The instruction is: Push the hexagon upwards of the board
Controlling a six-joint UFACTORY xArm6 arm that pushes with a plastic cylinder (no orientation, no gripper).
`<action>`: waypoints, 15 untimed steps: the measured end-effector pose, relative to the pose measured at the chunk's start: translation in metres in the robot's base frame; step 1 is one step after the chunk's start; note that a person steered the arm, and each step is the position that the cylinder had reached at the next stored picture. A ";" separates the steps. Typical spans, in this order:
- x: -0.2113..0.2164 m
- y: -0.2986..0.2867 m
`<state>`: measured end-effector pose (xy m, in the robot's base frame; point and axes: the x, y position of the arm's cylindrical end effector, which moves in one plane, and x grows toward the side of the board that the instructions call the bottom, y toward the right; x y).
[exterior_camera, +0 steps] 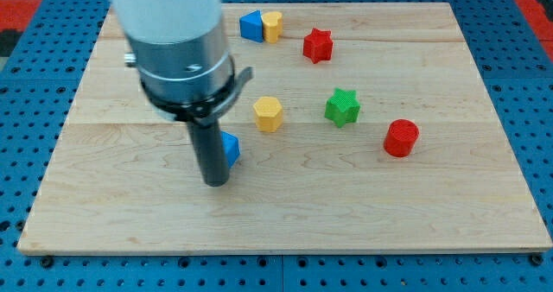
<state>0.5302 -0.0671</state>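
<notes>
Across most of the view lies the wooden board [363, 197], on a blue pegged surface [26, 85]. Over its left half hangs the arm's grey body [177, 41], which hides the board behind it. From it drops the dark rod, and my tip [215, 183] rests on the wood, touching nothing I can see, with no jaws to open or close. A blue block [231, 149] sits just right of the rod, partly hidden, so its shape is unclear. The yellow hexagon [268, 113] stands near centre, up and right of my tip, flat face up, with no evident long axis. Rightward are a green star [342, 107] and red cylinder [401, 137]. Near the view's top, a blue block [251, 25] touches a yellow block [273, 25], with a red star [318, 45] beside.
</notes>
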 end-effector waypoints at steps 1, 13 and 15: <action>-0.011 0.015; -0.006 -0.009; -0.040 0.081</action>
<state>0.4898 0.0138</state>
